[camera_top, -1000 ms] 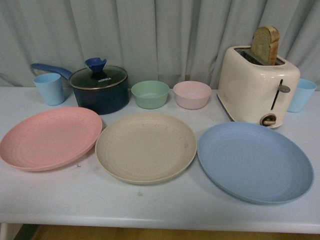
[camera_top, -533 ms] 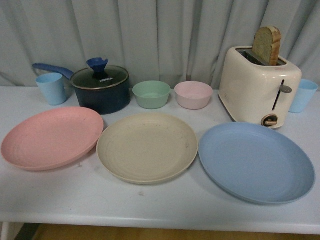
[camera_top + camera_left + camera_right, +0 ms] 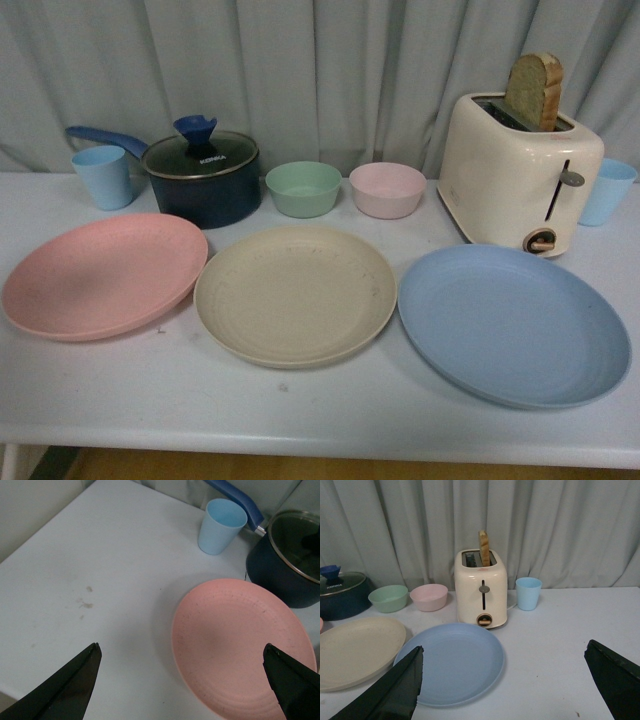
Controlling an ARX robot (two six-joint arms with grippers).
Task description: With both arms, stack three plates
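Front view: three plates lie flat in a row along the table's [image 3: 320, 425] near edge, none stacked yet. The pink plate [image 3: 103, 275] is toward the left edge, the beige plate [image 3: 295, 293] in the middle, and the blue plate [image 3: 513, 323] toward the right edge. Pink and beige rims are v. close; we can't tell if they touch. Beige and blue sit just beside each other w/ a thin gap. Neither arm shows in this view. Left wrist view: the left gripper [image 3: 181, 647] has its jaws spread wide and empty, hanging above the pink plate's outer side, w/ bare table toward the left edge. Right wrist view: the right gripper [image 3: 505, 646] is likewise spread wide w/ nothing in it, held well above the table and facing the blue plate from the right edge side. We judge this layout suits two arms: each has an outer plate on its own side, so beige prob. serves as the base. Along the back edge stand a cup [image 3: 103, 176], pot [image 3: 200, 180], green bowl [image 3: 303, 188], pink bowl [image 3: 387, 188], toaster [image 3: 520, 180] w/ bread [image 3: 533, 90], and a 2nd cup [image 3: 606, 190], all clear of the plates.
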